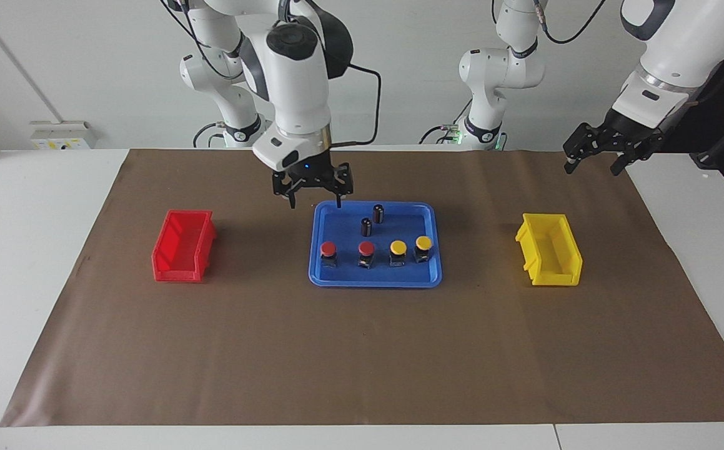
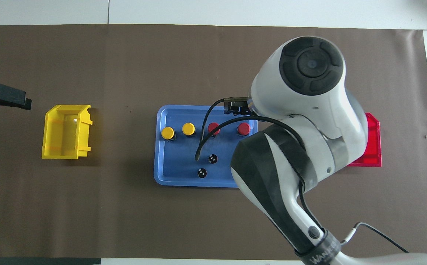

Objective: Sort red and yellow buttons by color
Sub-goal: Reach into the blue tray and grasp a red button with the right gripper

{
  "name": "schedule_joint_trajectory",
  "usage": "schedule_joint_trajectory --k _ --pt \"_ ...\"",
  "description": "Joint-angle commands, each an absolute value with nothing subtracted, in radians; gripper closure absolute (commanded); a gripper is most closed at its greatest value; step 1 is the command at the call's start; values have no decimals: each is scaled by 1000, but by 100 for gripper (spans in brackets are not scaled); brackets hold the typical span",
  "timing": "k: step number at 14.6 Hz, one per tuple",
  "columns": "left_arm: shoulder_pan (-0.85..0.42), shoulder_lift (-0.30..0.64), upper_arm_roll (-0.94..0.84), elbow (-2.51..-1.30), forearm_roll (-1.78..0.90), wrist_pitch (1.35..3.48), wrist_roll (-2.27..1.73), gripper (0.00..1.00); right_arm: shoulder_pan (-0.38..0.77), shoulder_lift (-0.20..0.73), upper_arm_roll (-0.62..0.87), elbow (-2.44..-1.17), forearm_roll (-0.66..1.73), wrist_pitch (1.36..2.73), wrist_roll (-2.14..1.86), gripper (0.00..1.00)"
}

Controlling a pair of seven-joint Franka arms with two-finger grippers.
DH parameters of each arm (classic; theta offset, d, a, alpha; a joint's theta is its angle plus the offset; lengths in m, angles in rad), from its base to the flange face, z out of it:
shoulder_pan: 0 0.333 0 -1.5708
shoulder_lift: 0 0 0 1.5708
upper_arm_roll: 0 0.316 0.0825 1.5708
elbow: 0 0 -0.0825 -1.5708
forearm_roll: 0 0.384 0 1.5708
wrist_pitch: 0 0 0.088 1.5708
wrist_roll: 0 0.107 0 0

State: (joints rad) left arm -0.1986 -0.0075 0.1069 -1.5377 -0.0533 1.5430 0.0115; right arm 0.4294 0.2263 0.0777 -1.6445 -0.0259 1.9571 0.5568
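Two red buttons (image 1: 328, 252) (image 1: 366, 252) and two yellow buttons (image 1: 398, 251) (image 1: 423, 247) stand in a row on a blue tray (image 1: 374, 282), red ones toward the right arm's end. From overhead the red buttons (image 2: 243, 129) (image 2: 215, 129) and yellow buttons (image 2: 188, 128) (image 2: 167, 133) show beside the right arm's bulk. My right gripper (image 1: 315, 203) hangs open and empty over the tray's edge farthest from the robots, on the red buttons' side. My left gripper (image 1: 591, 169) waits open and empty above the mat's corner, beside the yellow bin.
A red bin (image 1: 183, 245) sits toward the right arm's end and a yellow bin (image 1: 549, 257) toward the left arm's end. Two dark cylinders (image 1: 378, 213) (image 1: 366, 226) stand on the tray, nearer the robots than the buttons. The right arm covers most of the red bin (image 2: 371, 147) from overhead.
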Motion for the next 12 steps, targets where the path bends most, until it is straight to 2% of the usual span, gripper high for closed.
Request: schedule_joint_trajectory --k 1,4,9,12 --pt "-189 -31 101 -1560 -71 1537 25 0 420 134 74 -1921 -25 2188 557 0" --pt "-189 -31 101 -1560 -71 1537 25 0 443 172 72 -1939 -26 2207 558 1" --pt "-189 -31 101 -1560 -71 1537 25 0 443 248 72 -1944 -29 2264 565 17" --pt "-189 -31 101 -1560 -71 1536 25 0 442 296 72 -1937 -61 2321 566 18"
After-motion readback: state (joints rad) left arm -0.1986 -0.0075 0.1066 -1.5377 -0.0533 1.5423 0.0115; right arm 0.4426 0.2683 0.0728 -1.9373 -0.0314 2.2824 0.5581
